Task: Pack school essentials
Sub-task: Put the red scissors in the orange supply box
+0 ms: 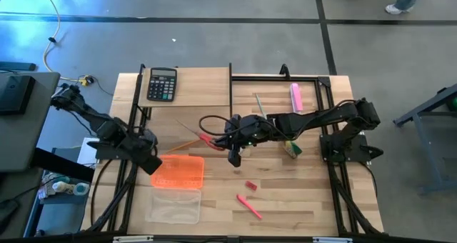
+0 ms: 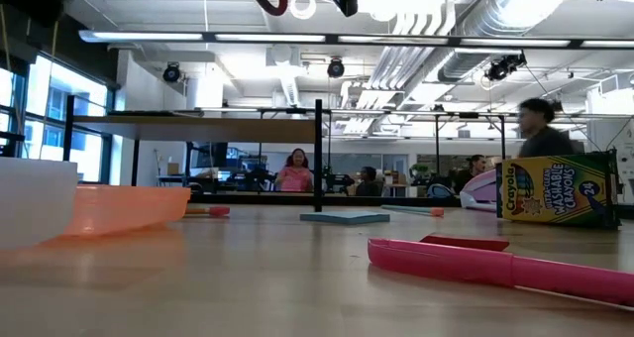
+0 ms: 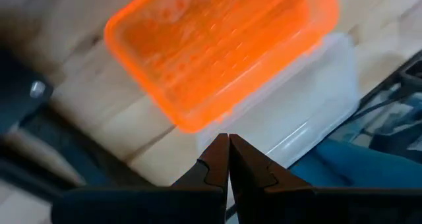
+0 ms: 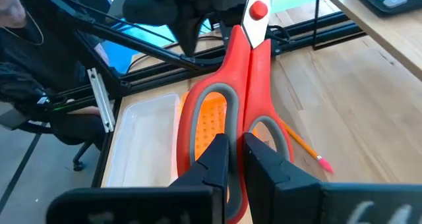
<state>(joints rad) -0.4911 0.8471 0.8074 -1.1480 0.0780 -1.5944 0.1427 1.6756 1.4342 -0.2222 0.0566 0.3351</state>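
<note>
Scissors [image 4: 241,112] (glossy red handles, grey-lined loops) clamped in right gripper [image 4: 235,159] jaws.

We log one wooden table [image 1: 300,200]. On it: black calculator [image 1: 162,84], orange tray [image 1: 178,171], clear tray [image 1: 174,206], pink bar [image 1: 295,96], red pen [image 1: 249,206], crayon box [image 2: 557,190].

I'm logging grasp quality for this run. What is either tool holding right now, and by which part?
The right tool holds the red-handled scissors by the handle, between the two finger loops, lifted off the table. The left tool is shut on nothing, beside the orange tray.
</note>
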